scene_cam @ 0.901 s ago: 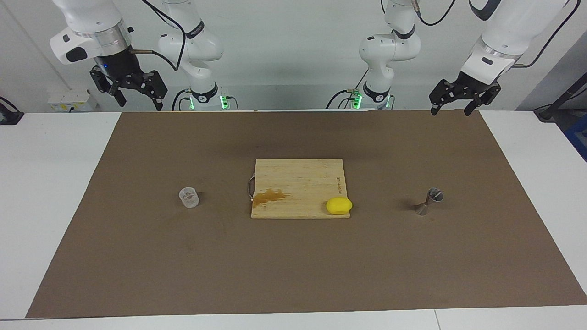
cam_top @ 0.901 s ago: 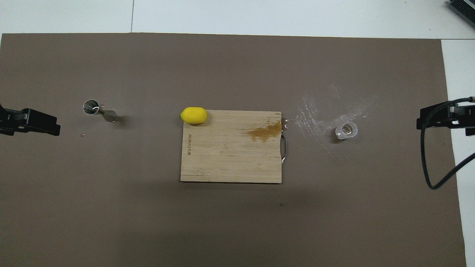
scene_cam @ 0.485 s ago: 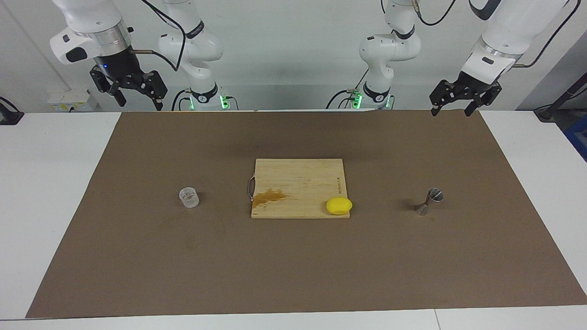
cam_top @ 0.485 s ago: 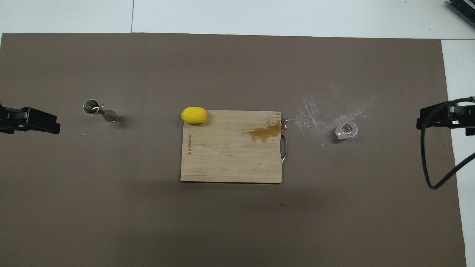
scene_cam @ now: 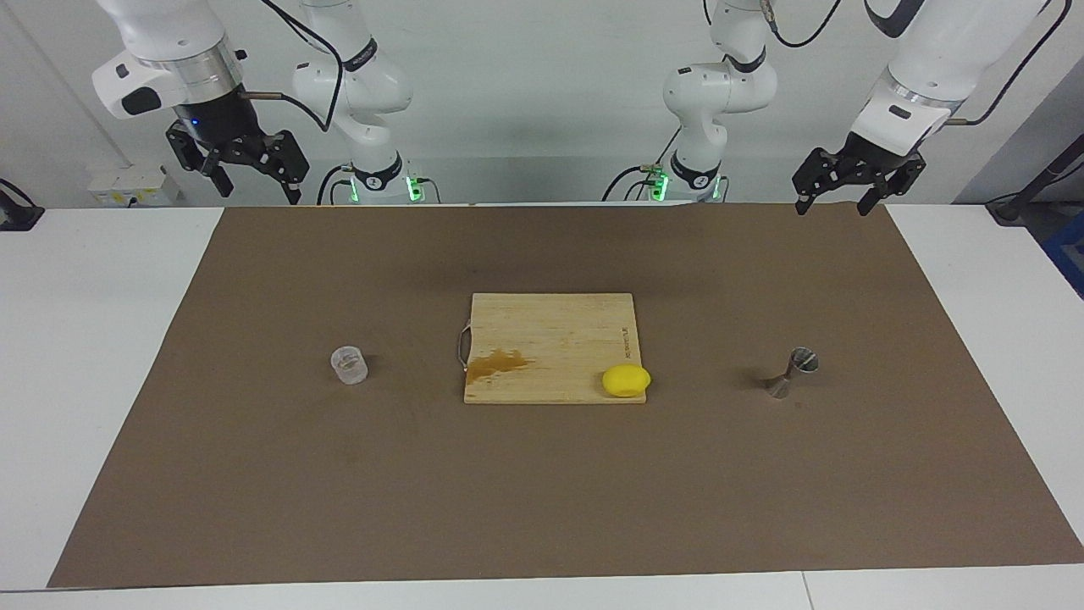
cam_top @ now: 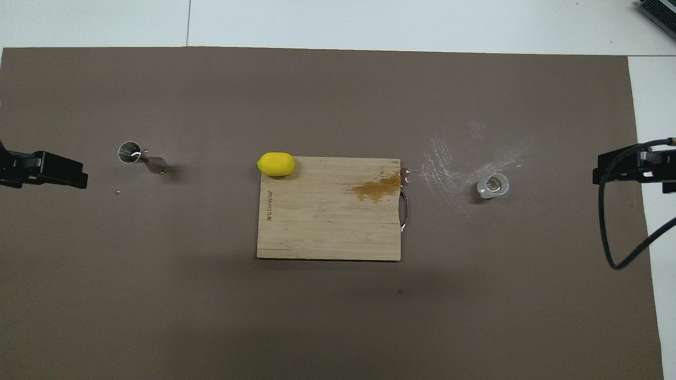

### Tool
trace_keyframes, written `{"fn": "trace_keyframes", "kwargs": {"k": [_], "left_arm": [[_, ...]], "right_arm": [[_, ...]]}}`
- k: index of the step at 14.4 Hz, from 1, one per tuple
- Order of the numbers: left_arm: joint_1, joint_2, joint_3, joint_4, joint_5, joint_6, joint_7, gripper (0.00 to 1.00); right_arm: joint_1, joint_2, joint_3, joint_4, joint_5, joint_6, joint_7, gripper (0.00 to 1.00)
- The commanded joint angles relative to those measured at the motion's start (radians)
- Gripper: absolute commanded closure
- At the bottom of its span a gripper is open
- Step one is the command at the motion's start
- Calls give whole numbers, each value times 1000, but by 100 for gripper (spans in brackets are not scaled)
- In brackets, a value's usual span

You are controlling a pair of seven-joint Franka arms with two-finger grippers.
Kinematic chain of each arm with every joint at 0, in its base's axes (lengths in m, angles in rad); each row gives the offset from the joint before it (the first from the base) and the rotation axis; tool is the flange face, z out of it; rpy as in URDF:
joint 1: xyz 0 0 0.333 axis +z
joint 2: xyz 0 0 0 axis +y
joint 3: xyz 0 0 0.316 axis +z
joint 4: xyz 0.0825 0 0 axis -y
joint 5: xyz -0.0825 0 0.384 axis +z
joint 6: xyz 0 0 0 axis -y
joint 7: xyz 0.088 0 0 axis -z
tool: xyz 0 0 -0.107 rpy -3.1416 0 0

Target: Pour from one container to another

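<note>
The clear cup [scene_cam: 349, 365] [cam_top: 493, 186] stands upright on the brown mat toward the right arm's end. The metal jigger [scene_cam: 792, 373] [cam_top: 140, 157] stands on the mat toward the left arm's end. My right gripper [scene_cam: 257, 188] [cam_top: 628, 169] hangs high over the mat's edge at its own end, open and holding nothing. The left gripper [scene_cam: 832, 206] [cam_top: 47, 174] is also raised and open over the mat's edge at its end, empty. Neither gripper touches a container.
A wooden cutting board [scene_cam: 550, 330] [cam_top: 327, 232] with a brown stain lies mid-mat between the two containers. A yellow lemon [scene_cam: 626, 380] [cam_top: 275, 163] rests at its corner toward the jigger. White streaks mark the mat [cam_top: 454, 158] by the cup.
Both raised grippers have shifted only very slightly. Cup, jigger, board and lemon stay where they were.
</note>
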Motion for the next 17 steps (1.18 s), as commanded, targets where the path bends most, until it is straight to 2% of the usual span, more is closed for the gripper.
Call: {"fn": "trace_keyframes", "kwargs": {"k": [1, 4, 6, 8, 11, 17], "left_arm": [[0, -70, -3, -161, 6, 141, 11, 0], [29, -61, 5, -243, -22, 201, 3, 0], [110, -54, 6, -307, -172, 238, -3, 0], [149, -54, 8, -384, -272, 279, -48, 0], [250, -54, 8, -493, -465, 381, -225, 0], [338, -64, 8, -664, -845, 512, -587, 0]], "right_arm": [[-9, -6, 2, -1, 15, -18, 9, 0], [-9, -6, 2, -1, 14, -18, 9, 0], [-9, -6, 2, -1, 15, -18, 9, 0], [-9, -6, 2, -1, 15, -18, 9, 0], [-9, -6, 2, -1, 15, -18, 9, 0], [-9, -6, 2, -2, 15, -18, 9, 0]]}}
